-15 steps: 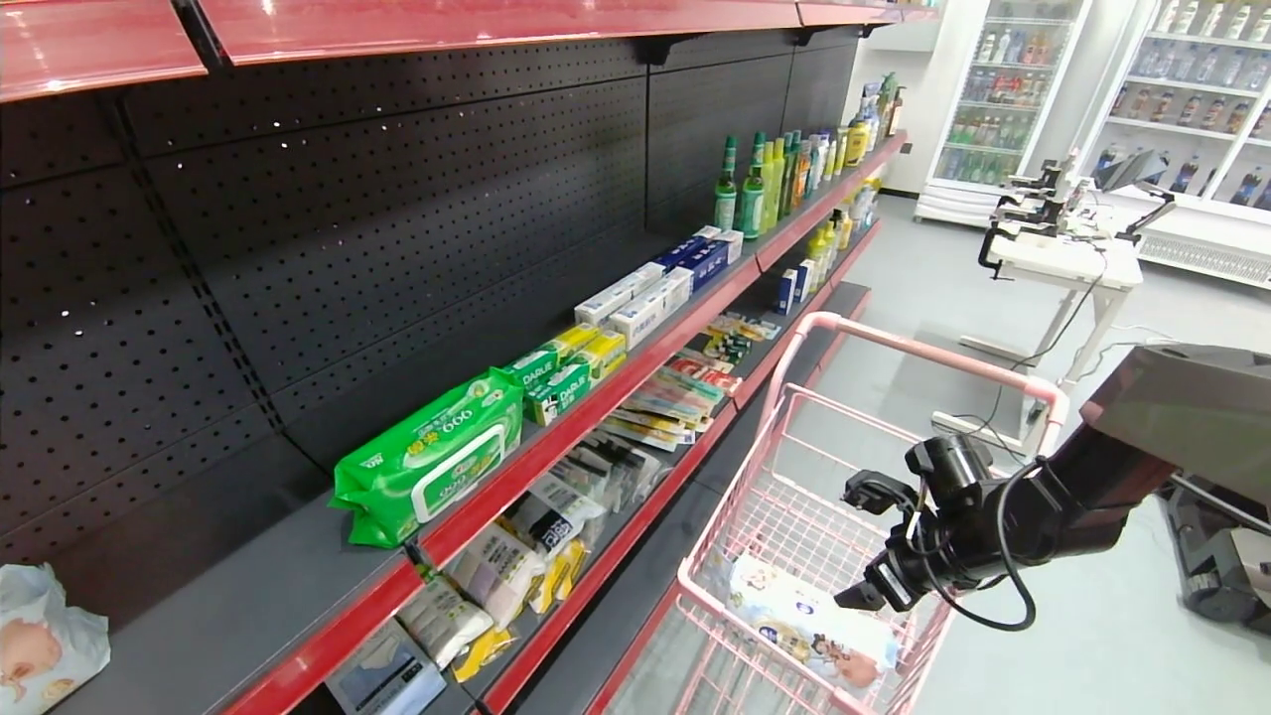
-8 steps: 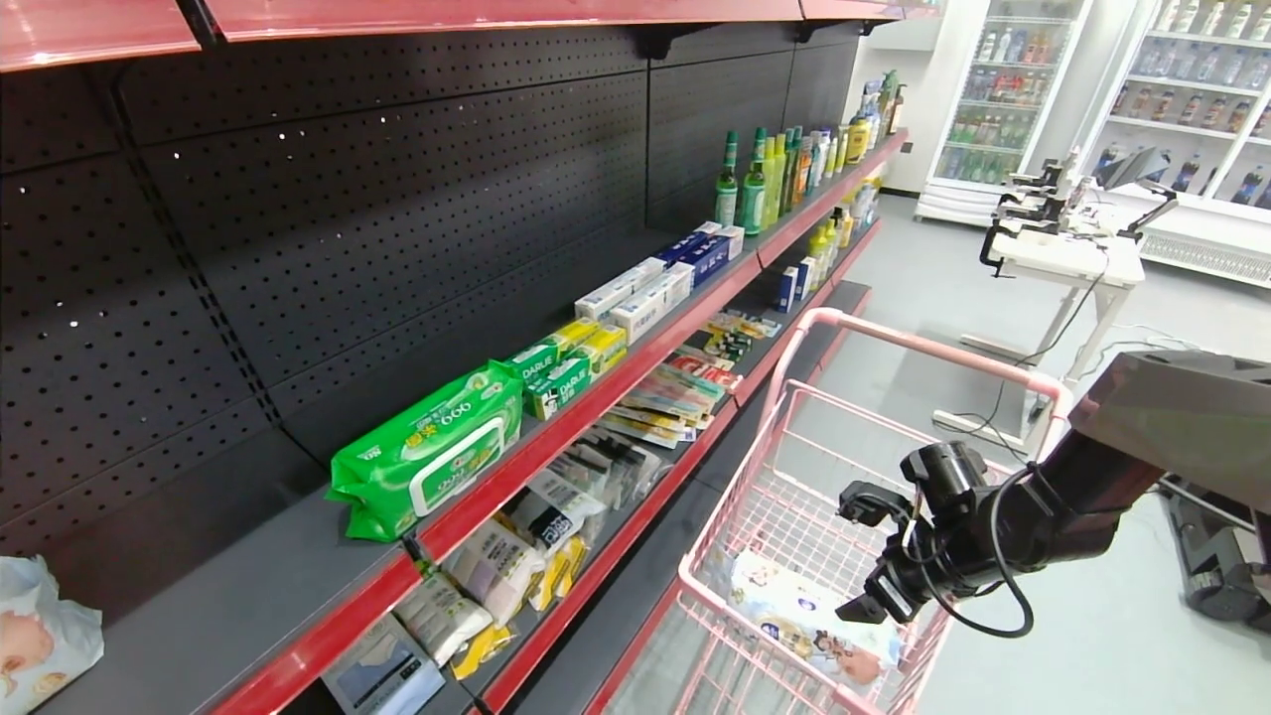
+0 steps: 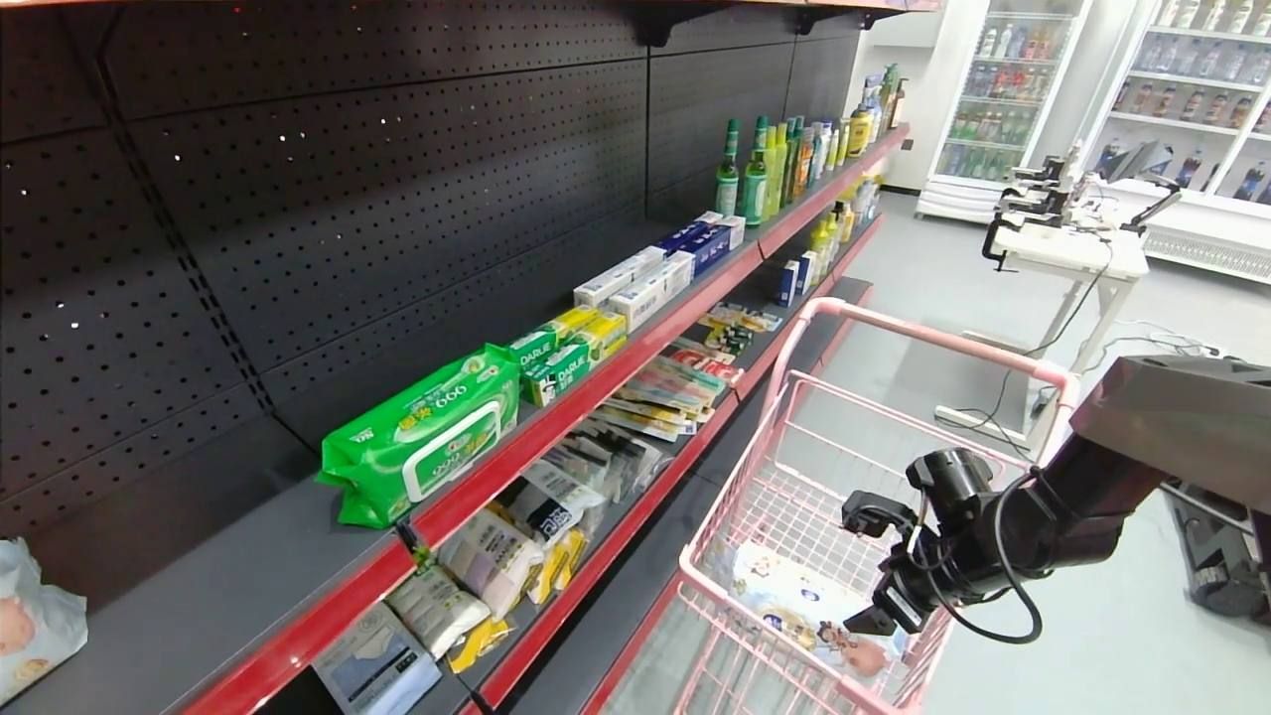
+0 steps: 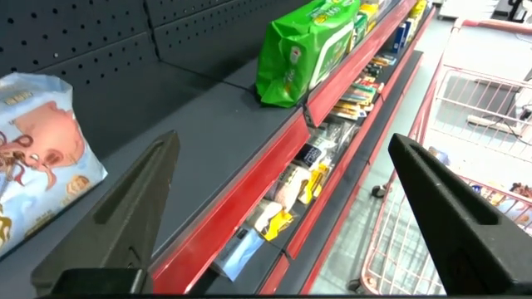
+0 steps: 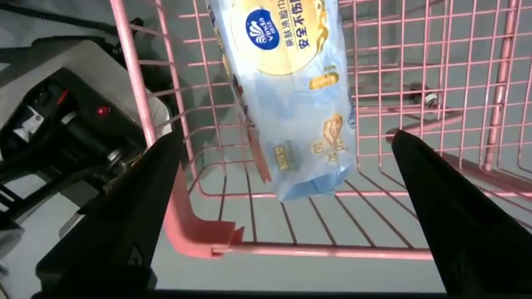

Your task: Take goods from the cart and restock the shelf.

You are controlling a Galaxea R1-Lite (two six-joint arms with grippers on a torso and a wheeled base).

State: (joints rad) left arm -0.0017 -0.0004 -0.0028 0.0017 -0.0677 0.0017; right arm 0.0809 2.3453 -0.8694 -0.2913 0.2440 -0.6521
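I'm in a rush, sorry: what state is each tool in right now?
Left tool: open, holding nothing, by the shelf.
Right tool: open, holding nothing, over the pale blue pack in the cart.

The floor (image 3: 923,268) is smooth and pale grey, and it runs back to a white wall (image 3: 919,149). A white glass-door fridge (image 3: 998,99) stands near the corner. A second fridge (image 3: 1197,89) stands further right. Both hold rows of bottles on brightly lit racks. In front of them is a white table (image 3: 1067,256) on a white leg, carrying dark clamps and a tilted screen (image 3: 1132,164). A black cable (image 3: 1072,313) hangs from the table down to the floor.
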